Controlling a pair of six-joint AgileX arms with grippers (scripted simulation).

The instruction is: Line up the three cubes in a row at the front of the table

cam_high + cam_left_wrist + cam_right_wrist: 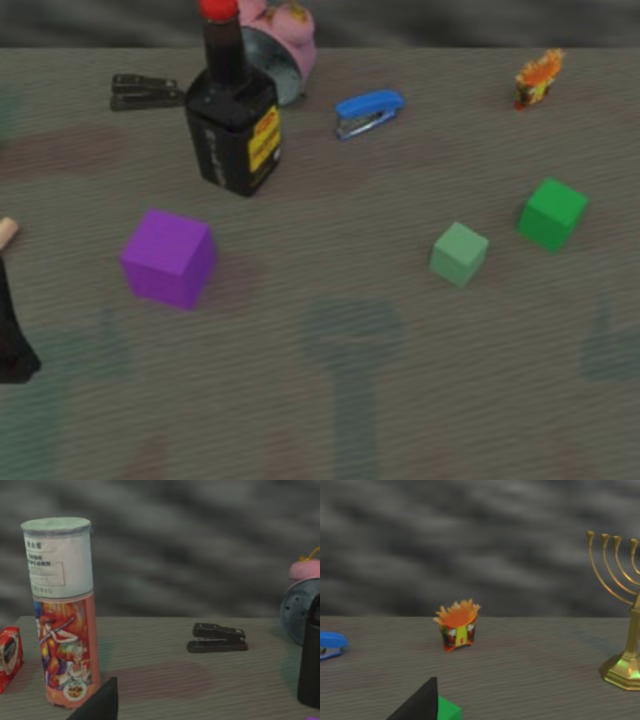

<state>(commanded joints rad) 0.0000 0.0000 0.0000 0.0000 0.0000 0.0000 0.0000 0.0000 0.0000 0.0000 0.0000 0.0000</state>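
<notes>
On the table [330, 400] the large purple cube [168, 257] sits left of centre. The pale sage-green cube [459, 253] lies right of centre, and the bright green cube [551, 213] is just beyond it to the right. All three stand apart from each other. My left arm [12, 340] is at the table's left edge, left of the purple cube, and a dark part of my left gripper [100, 705] shows in its wrist view. My right arm is outside the top view. A dark part of my right gripper [420, 702] shows beside the bright green cube [449, 711].
At the back stand a dark sauce bottle [232, 110], a black stapler [145, 92], a pink alarm clock [280, 40], a blue stapler [368, 112] and a fries carton [538, 78]. The base of a popcorn can [62, 610] shows at the left edge of the top view; a red box [9, 655] and a gold menorah [625, 605] appear only in the wrist views.
</notes>
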